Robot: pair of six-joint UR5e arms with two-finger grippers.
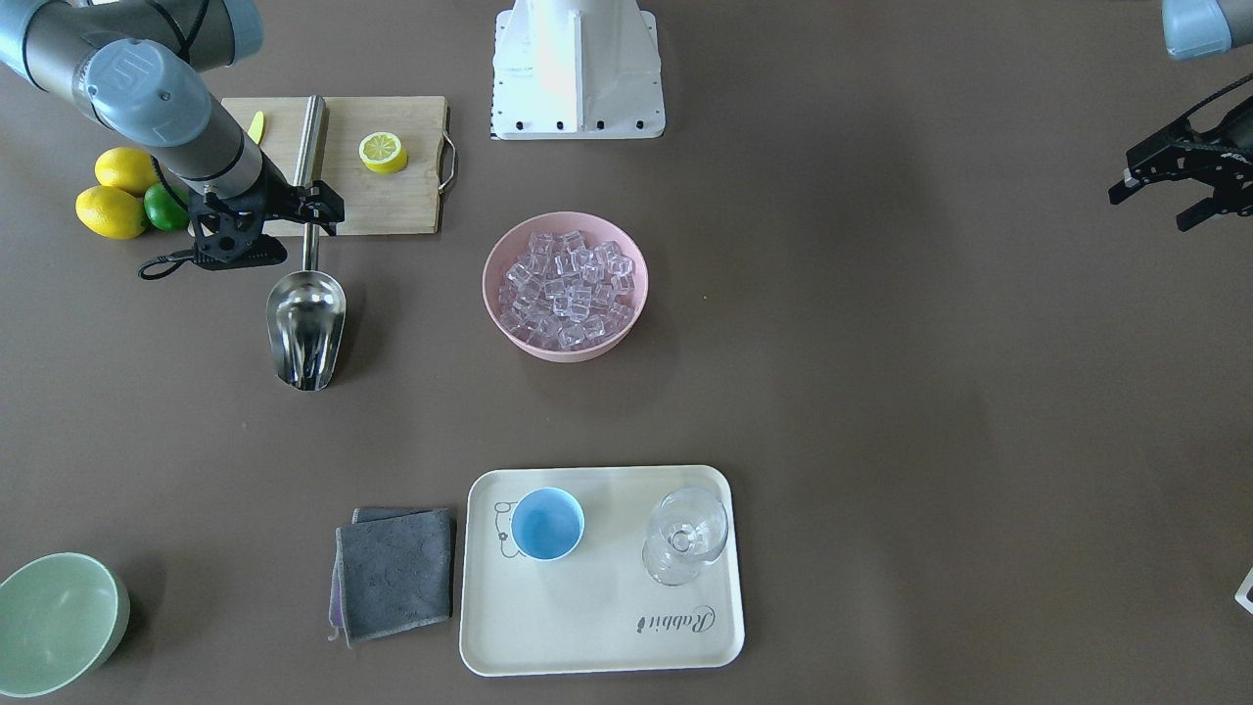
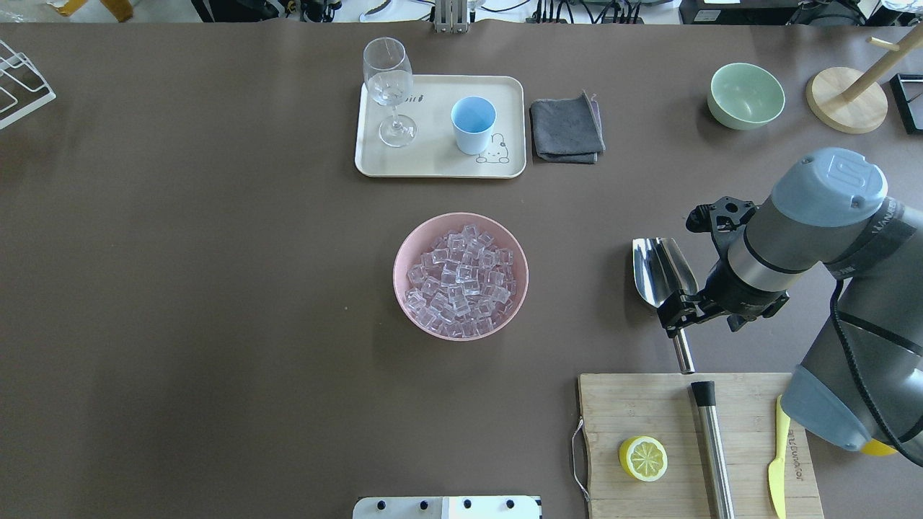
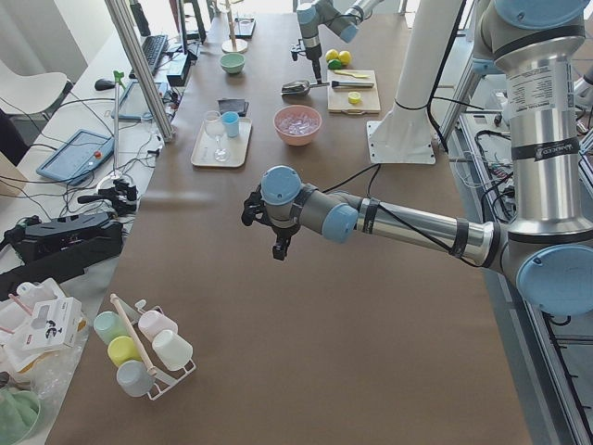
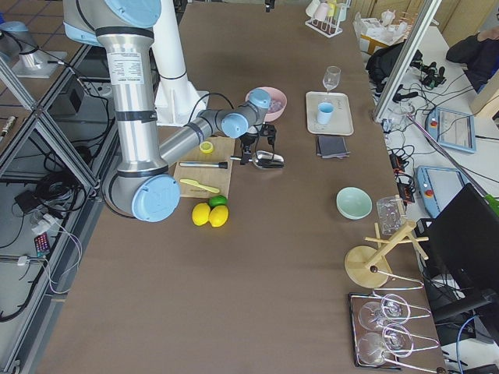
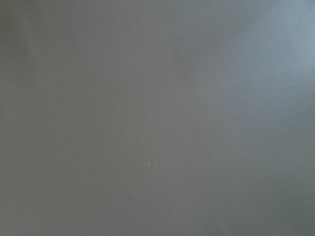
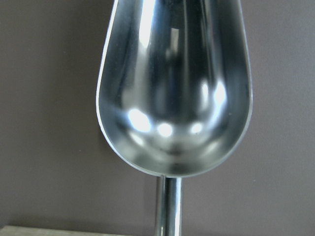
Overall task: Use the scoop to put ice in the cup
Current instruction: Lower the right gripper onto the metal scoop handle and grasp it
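The steel scoop (image 1: 305,328) lies low over the table with an empty trough, beyond the cutting board in the overhead view (image 2: 660,270); it fills the right wrist view (image 6: 174,98). My right gripper (image 1: 311,211) sits over its thin handle, fingers wide open, not shut on it. The ice (image 1: 568,289) fills a pink bowl (image 1: 489,284) at the table's middle. The light-blue cup (image 1: 547,524) stands empty on a cream tray (image 1: 607,627). My left gripper (image 1: 1165,201) hovers open and empty far off; its wrist view shows only bare table.
A clear stemmed glass (image 1: 685,537) stands on the tray beside the cup. A grey cloth (image 1: 396,573) lies next to the tray, and a pale green bowl (image 1: 54,622) sits beyond it. The cutting board (image 1: 392,196) holds a lemon half (image 1: 383,153) and a steel cylinder (image 1: 311,132). Lemons (image 1: 122,196) lie beside it.
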